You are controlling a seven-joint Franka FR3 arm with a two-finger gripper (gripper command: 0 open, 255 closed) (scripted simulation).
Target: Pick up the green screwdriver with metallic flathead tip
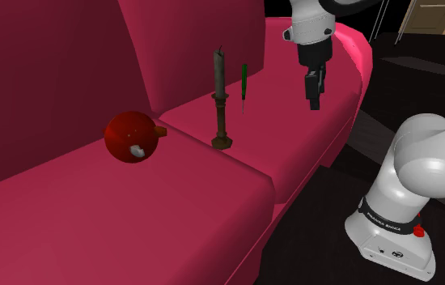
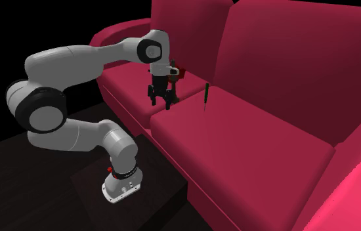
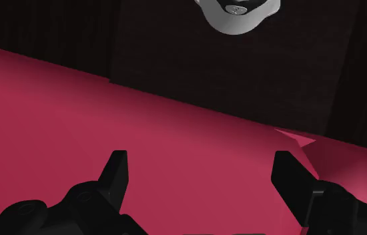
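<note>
Seemingly upright, green screwdriver (image 1: 243, 85) stands apart from the hand (image 1: 314, 99).

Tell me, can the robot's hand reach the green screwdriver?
Probably yes. The open gripper hangs over the sofa seat near the upright screwdriver, with nothing between them; the candlestick stands off to one side.

Shoulder cam: close beside arm base (image 1: 391, 235), looking down & left along red sofa (image 1: 91, 219) seat. 2nd ext. cam: farther off at sofa's opposite end, facing arm (image 2: 74, 62) across cushions. Wrist cam: low over seat, past fingers (image 3: 115, 177) toward floor (image 3: 55, 27). Shared: seat, arm.
</note>
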